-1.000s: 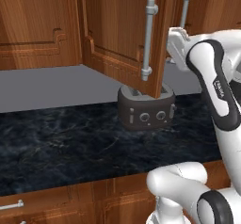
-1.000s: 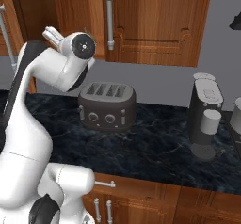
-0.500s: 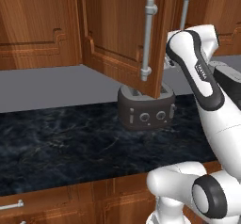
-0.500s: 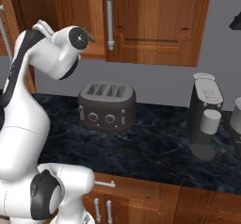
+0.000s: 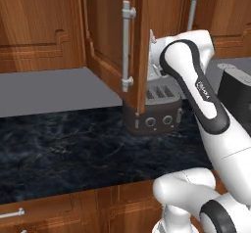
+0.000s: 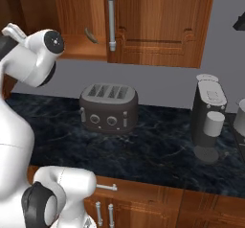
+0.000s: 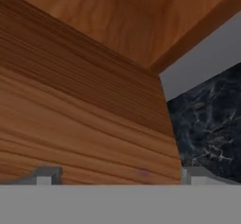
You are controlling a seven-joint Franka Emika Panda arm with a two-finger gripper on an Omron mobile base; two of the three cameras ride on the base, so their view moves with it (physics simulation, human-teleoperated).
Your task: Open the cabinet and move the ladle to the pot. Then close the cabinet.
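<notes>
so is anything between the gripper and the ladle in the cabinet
No. The ladle lies on the shelf inside the open cabinet. The open gripper faces a wooden panel at close range, apparently the swung-out door, but that door does not stand between it and the ladle.

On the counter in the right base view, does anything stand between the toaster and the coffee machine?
No. Between the toaster and the coffee machine lies bare dark marble counter, seen in the right base view.
</notes>
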